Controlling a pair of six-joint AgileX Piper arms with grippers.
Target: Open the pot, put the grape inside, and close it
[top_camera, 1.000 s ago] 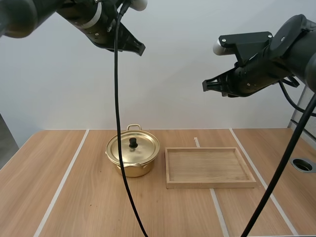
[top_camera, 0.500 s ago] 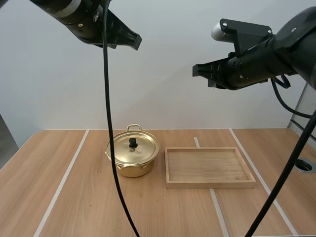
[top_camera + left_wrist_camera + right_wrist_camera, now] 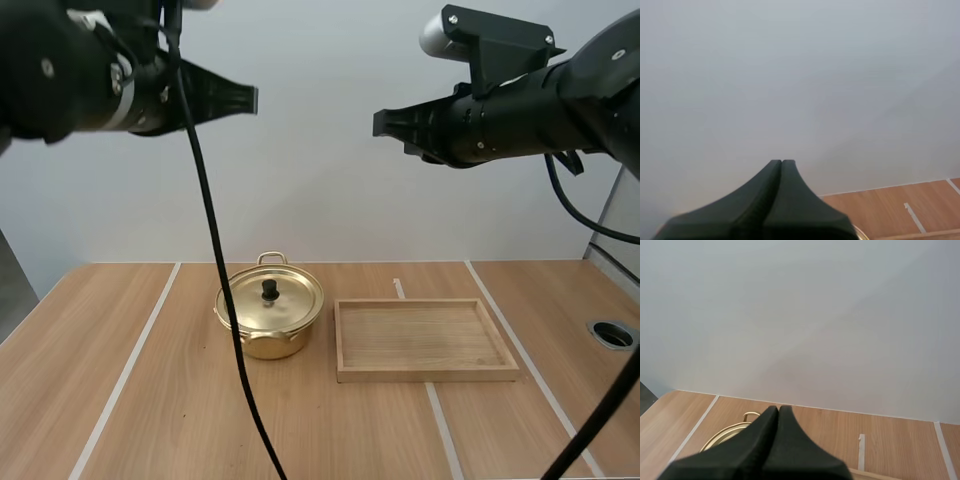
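While both of my arms hang high above the pot (image 3: 268,322), neither of them touches anything on the table (image 3: 150,400). My left gripper (image 3: 250,99) is well above the pot and off to its left, pointing to the right, and its fingers (image 3: 771,192) lie pressed together as one dark wedge with nothing between them. My right gripper (image 3: 380,123) is just as far above the pot, up and to its right, with its tip turned to the left toward my other arm. Its fingers (image 3: 765,435) are likewise closed flat against each other and carry nothing. The two tips face each other across a wide gap high over the pot, well apart. The pot itself is gold-coloured and stands upright on the wooden table, with a loop handle at its far side. Its lid (image 3: 283,301) sits squarely on it, and the black knob (image 3: 269,289) at the lid's middle points straight up. From my right wrist, the pot's rim and far handle show just past my closed fingers. Just beside the pot, on its right, a wooden tray (image 3: 425,375) lies flat; a narrow strip of table shows between them, so they do not touch. A pale stripe (image 3: 130,365) runs along the table to the left of the pot.
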